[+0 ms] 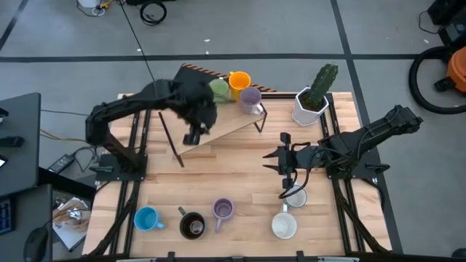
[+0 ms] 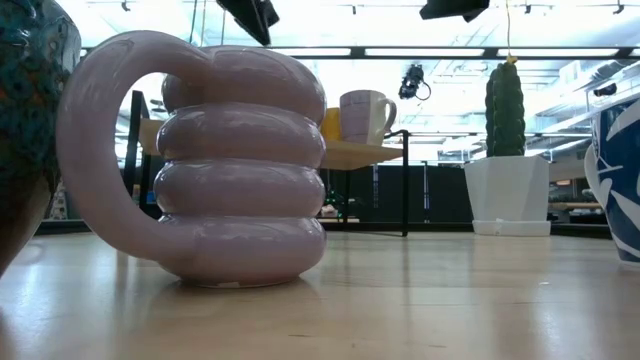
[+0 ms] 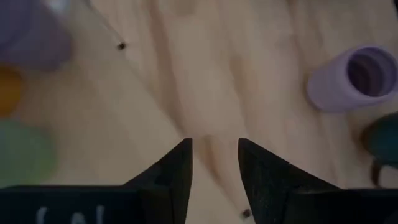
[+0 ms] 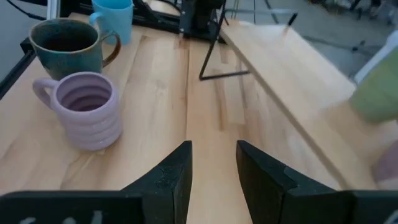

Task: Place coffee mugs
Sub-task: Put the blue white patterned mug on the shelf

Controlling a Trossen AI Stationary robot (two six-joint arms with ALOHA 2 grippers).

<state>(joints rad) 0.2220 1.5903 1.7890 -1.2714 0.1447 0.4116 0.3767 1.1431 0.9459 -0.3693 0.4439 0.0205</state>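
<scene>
Your left claw (image 1: 193,137) hangs over the front edge of the raised shelf (image 1: 233,125) at the tabletop's (image 1: 240,182) back-left; wrist view shows its fingers (image 3: 177,171) apart w/ bare wood between, holding nothing. Your right claw (image 1: 282,161) sits over mid-right tabletop, pointing left, fingers (image 4: 174,177) apart, nothing between them either. On the shelf you've got 3 mugs: green mug (image 1: 218,89), orange mug (image 1: 239,80) and a lilac mug (image 1: 250,99), close together near the shelf's back-right end, green partly hidden by the left arm. Along the tabletop's front: blue mug (image 1: 147,217), brown mug (image 1: 192,225) and a 2nd lilac mug (image 1: 223,209), ribbed, side by side but apart. Front-right: 2 white mugs, one (image 1: 294,196) just below the right claw, the other white mug (image 1: 283,225) nearer the front edge. Cactus pot (image 1: 310,108) stands back-right, beside the shelf's end, upright. Low view: ribbed lilac mug fills the foreground, handle to its left; shelf lilac mug and cactus show behind.
</scene>
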